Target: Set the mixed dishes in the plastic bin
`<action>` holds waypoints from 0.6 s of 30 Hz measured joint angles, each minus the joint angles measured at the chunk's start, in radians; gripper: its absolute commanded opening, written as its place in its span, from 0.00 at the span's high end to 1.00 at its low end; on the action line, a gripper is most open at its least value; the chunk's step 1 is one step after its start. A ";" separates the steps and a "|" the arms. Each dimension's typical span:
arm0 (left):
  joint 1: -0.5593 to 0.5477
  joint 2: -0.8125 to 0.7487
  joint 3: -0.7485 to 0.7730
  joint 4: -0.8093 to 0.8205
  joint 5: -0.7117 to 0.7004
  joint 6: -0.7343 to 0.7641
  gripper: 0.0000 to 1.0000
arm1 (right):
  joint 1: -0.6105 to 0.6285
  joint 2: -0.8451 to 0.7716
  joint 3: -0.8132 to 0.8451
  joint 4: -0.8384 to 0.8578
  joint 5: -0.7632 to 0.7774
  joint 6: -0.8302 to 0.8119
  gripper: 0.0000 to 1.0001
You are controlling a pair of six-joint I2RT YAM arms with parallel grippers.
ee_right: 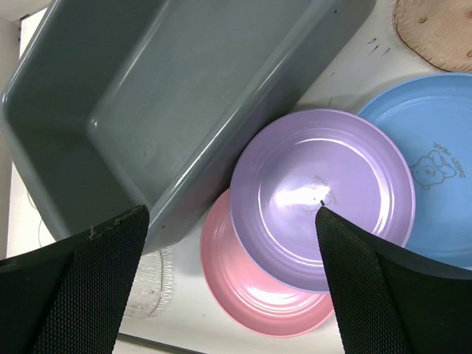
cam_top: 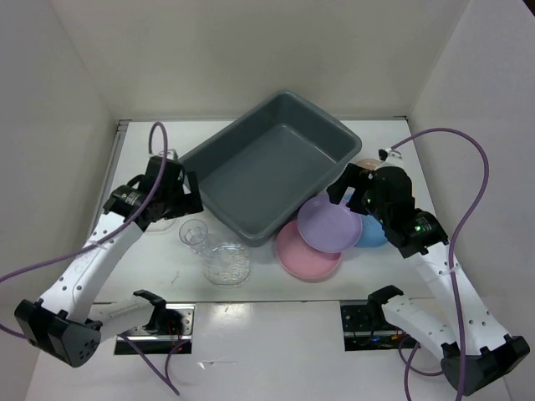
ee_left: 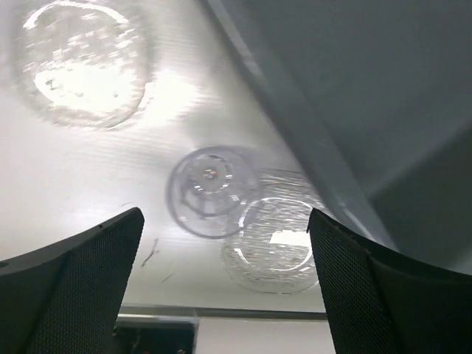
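The dark grey plastic bin (cam_top: 272, 167) stands empty at the middle back. To its right, a lilac plate (cam_top: 328, 224) overlaps a pink plate (cam_top: 308, 251) and a blue plate (cam_top: 372, 234); a tan dish (cam_top: 366, 162) lies behind them. A clear cup (cam_top: 194, 234) and a clear textured bowl (cam_top: 226, 264) sit left of the pink plate. Another clear plate (ee_left: 77, 63) lies to the left. My left gripper (cam_top: 177, 197) is open and empty above the cup (ee_left: 210, 188) and bowl (ee_left: 276, 243). My right gripper (cam_top: 349, 189) is open and empty above the lilac plate (ee_right: 321, 195).
The bin's wall (ee_left: 354, 96) rises close on the right of my left gripper. White booth walls close in the table at the left, back and right. The blue plate (ee_right: 435, 162) and tan dish (ee_right: 435, 29) lie to the right of my right gripper.
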 measured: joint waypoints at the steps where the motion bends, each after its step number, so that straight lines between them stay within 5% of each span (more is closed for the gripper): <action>1: 0.026 -0.010 -0.007 -0.007 -0.009 -0.008 0.00 | 0.000 -0.001 0.000 0.000 0.000 -0.001 0.02; 8: 0.178 -0.061 -0.061 -0.019 0.034 -0.057 0.03 | 0.000 -0.032 -0.006 -0.007 0.001 -0.004 0.02; 14: 0.266 -0.012 -0.247 0.003 0.170 -0.138 0.38 | 0.000 -0.076 -0.006 -0.011 0.004 -0.005 0.02; 18: 0.268 -0.009 -0.276 0.005 0.212 -0.167 0.50 | 0.000 -0.099 -0.006 -0.019 0.004 -0.015 0.02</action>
